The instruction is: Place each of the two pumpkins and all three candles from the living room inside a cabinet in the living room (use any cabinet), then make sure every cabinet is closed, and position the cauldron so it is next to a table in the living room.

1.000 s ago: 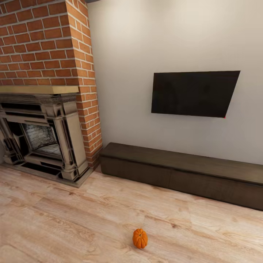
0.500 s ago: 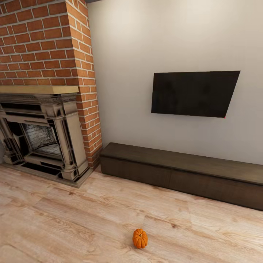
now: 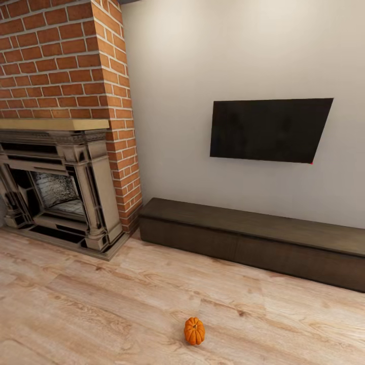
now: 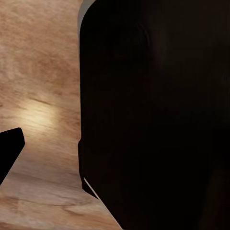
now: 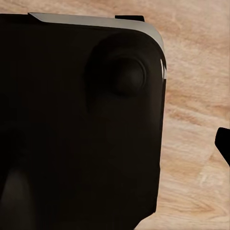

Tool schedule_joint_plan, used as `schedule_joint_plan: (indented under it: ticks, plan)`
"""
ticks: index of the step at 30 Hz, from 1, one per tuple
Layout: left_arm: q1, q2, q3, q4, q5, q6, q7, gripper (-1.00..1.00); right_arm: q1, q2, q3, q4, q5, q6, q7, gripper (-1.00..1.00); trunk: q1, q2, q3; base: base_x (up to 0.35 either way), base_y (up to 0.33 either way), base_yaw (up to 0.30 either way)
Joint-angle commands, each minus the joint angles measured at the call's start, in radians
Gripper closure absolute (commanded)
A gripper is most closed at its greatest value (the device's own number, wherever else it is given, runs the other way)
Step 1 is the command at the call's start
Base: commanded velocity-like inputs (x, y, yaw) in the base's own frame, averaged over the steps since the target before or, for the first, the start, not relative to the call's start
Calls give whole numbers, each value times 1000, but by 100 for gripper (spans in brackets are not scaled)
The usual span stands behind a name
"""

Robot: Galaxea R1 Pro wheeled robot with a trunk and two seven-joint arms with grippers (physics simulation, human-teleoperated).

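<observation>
One small orange pumpkin (image 3: 194,330) with a dark stem stands upright on the light plank floor, near the bottom middle of the head view. Behind it the long, low dark brown cabinet (image 3: 253,243) runs along the white wall, its flat fronts all shut. In the left wrist view one dark fingertip (image 4: 8,148) pokes in over the floor beside a big black part of the robot's body (image 4: 153,115). The right wrist view shows one dark fingertip (image 5: 223,143) beside the same kind of black body (image 5: 76,124). The candles, the cauldron and the table are out of view.
An ornate grey fireplace (image 3: 56,192) set in a red brick chimney (image 3: 61,61) stands at the left. A black TV (image 3: 268,130) hangs on the wall above the cabinet. Open wood floor (image 3: 101,304) lies between me and the cabinet.
</observation>
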Motion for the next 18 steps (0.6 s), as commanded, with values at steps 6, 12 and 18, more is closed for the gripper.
schedule_joint_plan:
  ticks: [6,12,18]
  plan:
    - [0,1,0,0,29,0,-1,-100,0,0,3,-1,-1,-3,6,-100,-15,28,12,0,0,-18]
    - [0,1,0,0,36,0,-1,-100,0,0,4,0,1,-5,6,-100,-38,70,30,0,0,-195]
    - [0,2,-1,0,59,0,-1,-100,0,0,4,0,1,-5,6,-100,-61,112,49,0,0,-251]
